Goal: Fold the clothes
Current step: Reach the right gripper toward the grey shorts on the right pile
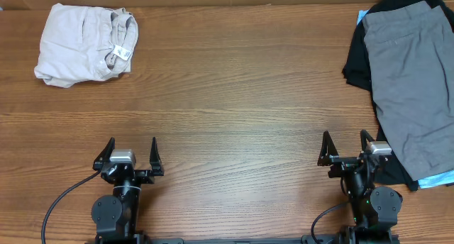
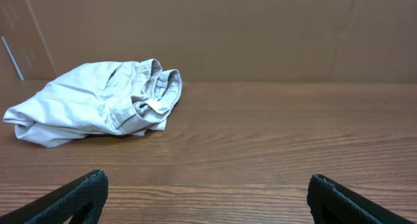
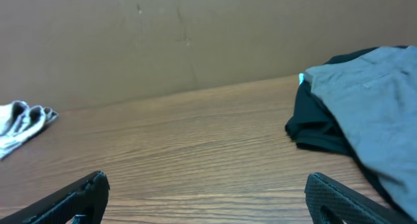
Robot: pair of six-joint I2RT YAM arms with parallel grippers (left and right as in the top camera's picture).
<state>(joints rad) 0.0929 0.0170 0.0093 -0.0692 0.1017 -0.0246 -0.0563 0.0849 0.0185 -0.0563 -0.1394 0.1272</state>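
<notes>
Mid-grey shorts [image 1: 415,81] lie spread at the right edge of the table, on top of a black T-shirt [image 1: 357,59]; both also show in the right wrist view, the shorts [image 3: 371,107] over the black T-shirt [image 3: 316,129]. A folded cream garment [image 1: 81,42] with a white label [image 1: 122,53] sits at the far left and shows in the left wrist view [image 2: 91,103]. My left gripper [image 1: 131,148] is open and empty near the front edge. My right gripper [image 1: 345,143] is open and empty, just left of the shorts' lower end.
A light blue piece of cloth [image 1: 436,179] peeks out under the shorts at the lower right. A brown cardboard wall [image 2: 260,28] stands behind the wooden table [image 1: 234,95].
</notes>
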